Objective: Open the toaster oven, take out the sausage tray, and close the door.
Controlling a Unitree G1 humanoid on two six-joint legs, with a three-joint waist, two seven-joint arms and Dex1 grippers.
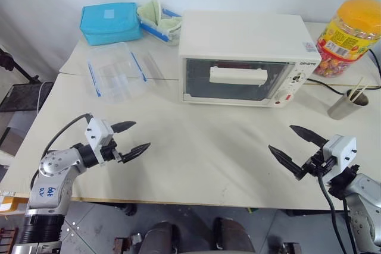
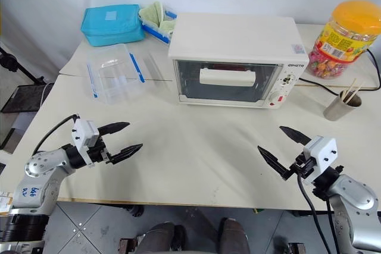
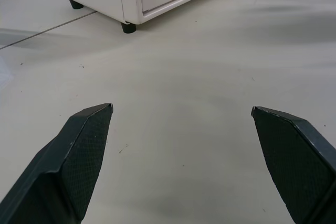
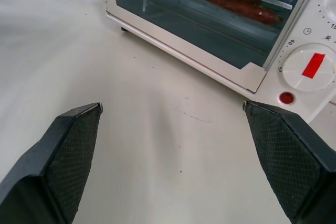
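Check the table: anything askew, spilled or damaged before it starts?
Nothing stands out. The toaster oven sits square with its door shut, nothing spilled on the table. The clear container lies open and empty, lid off. Both grippers, left and right, are open and empty.

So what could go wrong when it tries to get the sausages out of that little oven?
Pulling the door's white handle could drag the light toaster oven forward, since neither open claw, left or right, is steadying it.

The red light may mean it is hot inside.

The sausages sit deep behind the glass, so sliding out their tray could tip them.
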